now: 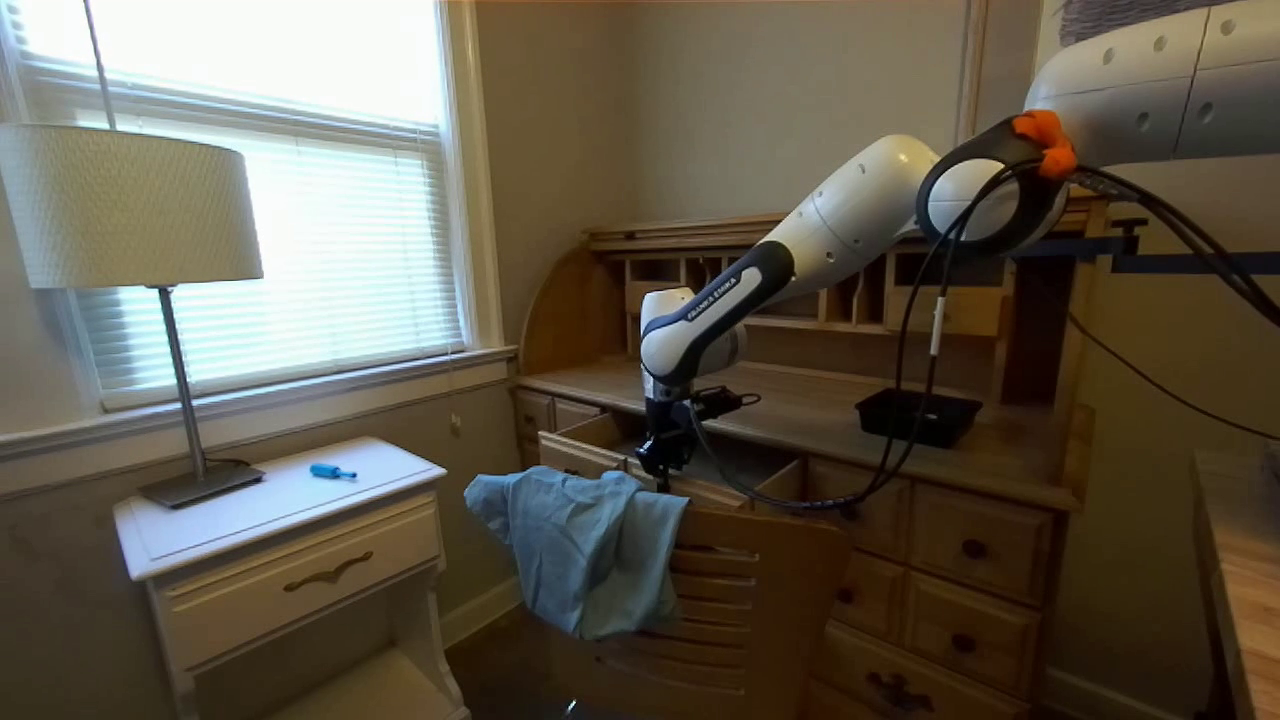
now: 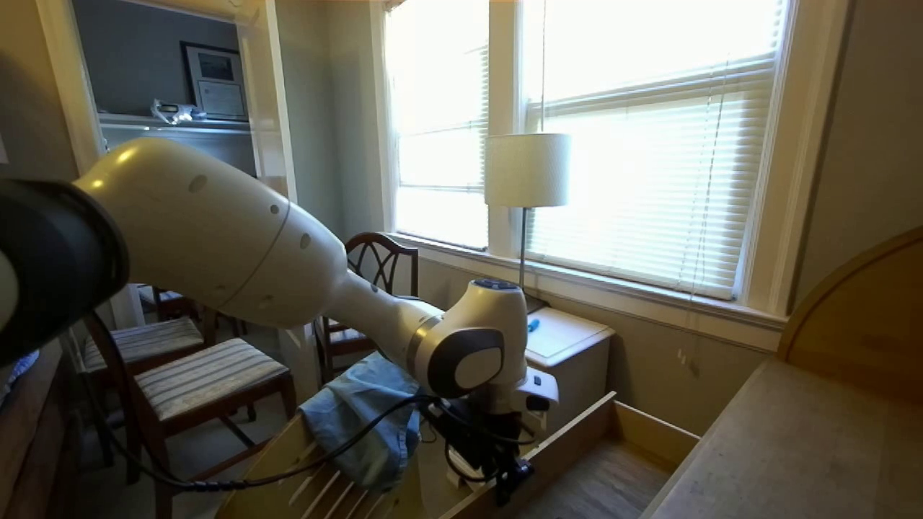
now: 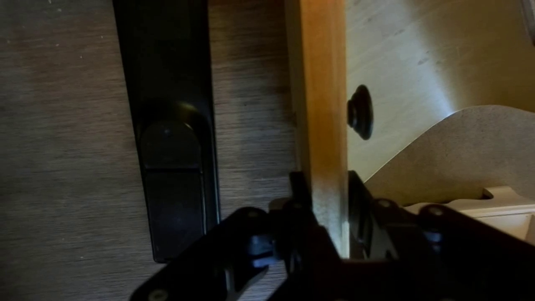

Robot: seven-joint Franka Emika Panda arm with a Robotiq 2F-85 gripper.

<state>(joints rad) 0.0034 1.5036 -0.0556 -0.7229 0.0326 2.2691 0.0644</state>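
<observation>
Pincer is clamped on the wooden drawer front, one jaw on the inside of the board and one on the outside, closed in snug over the top edge. The drawer itself is standing open, sticking out from the roll-top desk just under the tabletop. There's a dark round knob on the outer face, near the pincer but not in its grip. Inside, on the drawer bottom, lies a long black plastic thing, roughly parallel to the board with a gap between them; can't tell what it is. As for stuff in the way, a slat-backed wooden chair is parked right in front, and the light blue cloth slung over its back hides a bit of the drawer. A black cable droops past there too. Up on the tabletop sits a black tray, well apart from the pincer. By the window there's a white nightstand carrying a lamp and some little blue item. In an exterior view, a striped-seat chair is off behind the arm.
</observation>
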